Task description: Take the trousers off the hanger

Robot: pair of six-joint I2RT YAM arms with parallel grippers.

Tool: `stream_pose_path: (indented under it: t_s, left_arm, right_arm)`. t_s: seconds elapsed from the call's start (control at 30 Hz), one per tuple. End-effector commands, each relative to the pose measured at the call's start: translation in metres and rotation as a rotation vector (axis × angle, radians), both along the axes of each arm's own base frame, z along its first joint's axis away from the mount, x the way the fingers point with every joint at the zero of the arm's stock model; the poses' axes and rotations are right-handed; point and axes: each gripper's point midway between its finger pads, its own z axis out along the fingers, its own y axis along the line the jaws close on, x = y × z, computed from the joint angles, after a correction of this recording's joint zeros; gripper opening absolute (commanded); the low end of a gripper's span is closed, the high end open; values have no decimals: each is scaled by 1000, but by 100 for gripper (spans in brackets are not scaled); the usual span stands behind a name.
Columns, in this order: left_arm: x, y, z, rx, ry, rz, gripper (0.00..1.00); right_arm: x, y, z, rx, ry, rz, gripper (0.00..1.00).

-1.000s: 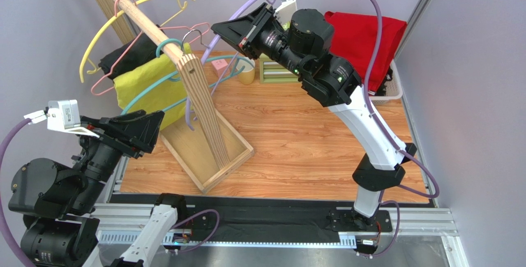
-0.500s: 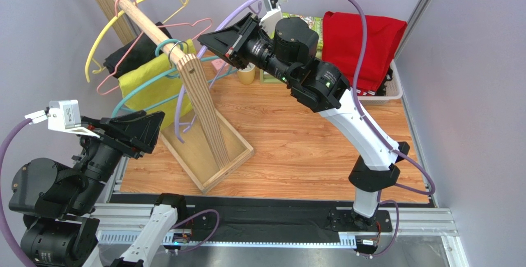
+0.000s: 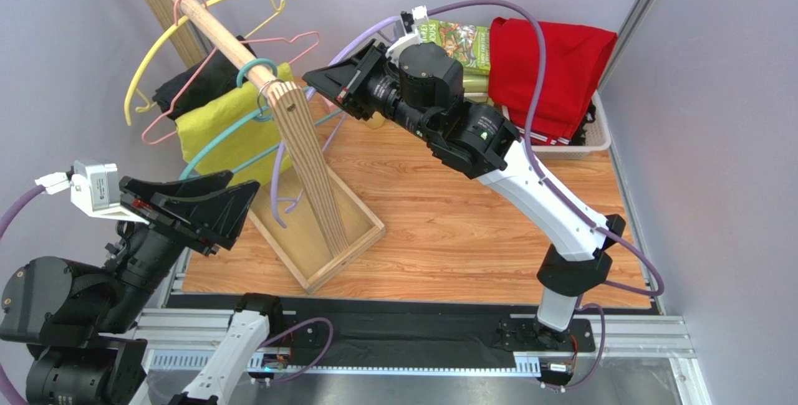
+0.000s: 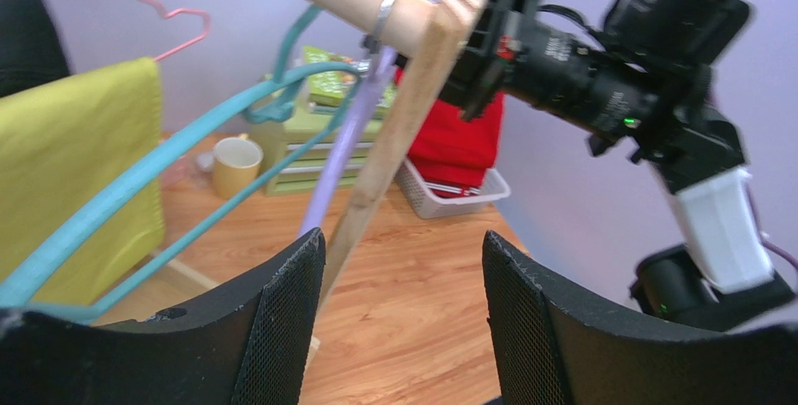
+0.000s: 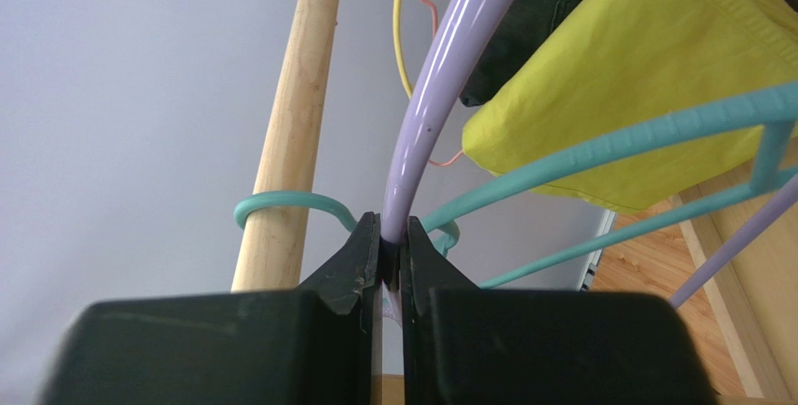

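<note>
My right gripper (image 3: 311,76) is shut on the upper arm of a bare purple hanger (image 5: 440,78), right beside the wooden rail (image 3: 211,26). The hanger's metal hook (image 4: 387,11) loops over the rail near its end post. Black trousers (image 3: 199,83) hang on a yellow hanger further along the rail, partly hidden behind a yellow-green cloth (image 3: 225,129) on a pink hanger. Red trousers (image 3: 553,54) lie heaped on the white basket (image 3: 599,134) at the back right. My left gripper (image 4: 403,237) stands open and empty at the near left, apart from the rack.
The rail's wooden post and tray base (image 3: 314,190) stand on the left half of the table. The yellow hanger (image 3: 169,36) hangs at the rail's far end. A mug (image 4: 234,164), a green crate (image 4: 300,143) and a green book (image 3: 459,40) sit at the back.
My right arm has swung left with the purple hanger, bringing its hook from beside the rail onto the rail's end. The left gripper has shifted slightly and stayed open.
</note>
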Motion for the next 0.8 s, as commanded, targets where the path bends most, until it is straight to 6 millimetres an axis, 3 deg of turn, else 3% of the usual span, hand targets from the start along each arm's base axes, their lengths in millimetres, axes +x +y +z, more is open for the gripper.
stream_pose_path:
  t_s: [0.0, 0.1, 0.13, 0.2, 0.23, 0.27, 0.37, 0.43, 0.73, 0.77]
  left_arm:
    - [-21, -31, 30, 8, -116, -215, 68]
    - [-32, -48, 40, -4, -146, -349, 68]
    - [-34, -52, 46, -7, -174, -386, 68]
    - [-39, -65, 43, -12, -157, -503, 68]
    - [-52, -75, 48, -22, -169, -618, 70]
    - [-48, -81, 45, -29, -139, -678, 70]
    - [-59, -90, 42, 1, -100, -830, 70]
    - [-56, -93, 39, 24, -72, -882, 70]
    - [-46, -102, 31, 25, 37, -1045, 72]
    - [-45, -105, 30, 20, 57, -1083, 71]
  right_arm:
    - [-13, -22, 34, 81, -51, -25, 0]
    - [-17, -28, 33, 74, -52, -24, 1]
    - [-15, -26, 22, 50, -39, -24, 4]
    - [-21, -32, 21, 46, -31, -16, 8]
    - [-21, -31, 13, 29, -22, -12, 15]
    - [-22, -33, 9, 13, -21, -12, 18]
    - [-27, -42, 3, -20, -23, -13, 28]
    - [-33, -52, 6, -30, -49, -9, 34]
    - [-47, -83, -25, -195, -83, 15, 60]
    - [-53, -94, -25, -212, -99, 24, 61]
